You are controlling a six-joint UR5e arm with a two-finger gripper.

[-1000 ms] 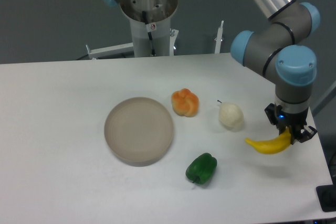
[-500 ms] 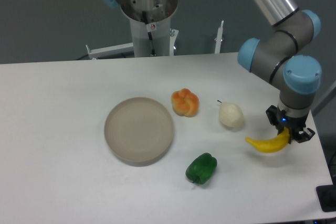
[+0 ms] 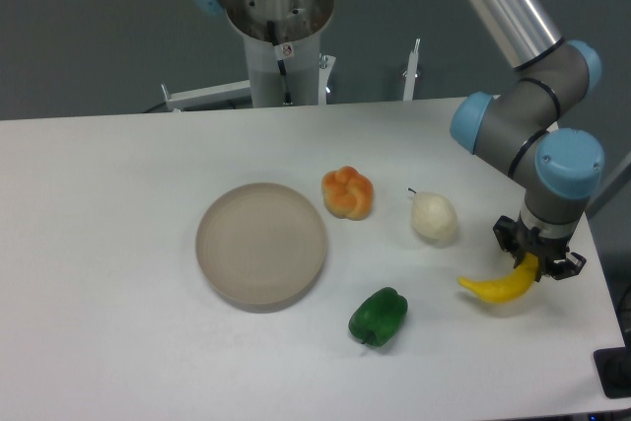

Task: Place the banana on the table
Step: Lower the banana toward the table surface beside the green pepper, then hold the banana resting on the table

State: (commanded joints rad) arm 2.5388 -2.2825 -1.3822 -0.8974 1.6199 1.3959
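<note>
Banana [image 3: 498, 285] sits at the right side of the white table [image 3: 118, 244], its upper right end pinched between the jaws of the gripper [image 3: 533, 265], its left tip pointing toward the green pepper [image 3: 378, 316]. Whether its underside touches the tabletop cannot be told. A pale pear [image 3: 434, 216] lies near it, up and to the left. An orange bun-like item [image 3: 348, 192] and a round beige plate [image 3: 261, 244] lie farther left.

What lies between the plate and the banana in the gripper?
In the fixed camera view, the green pepper sits roughly between plate and banana, slightly nearer the camera; otherwise bare table.
</note>
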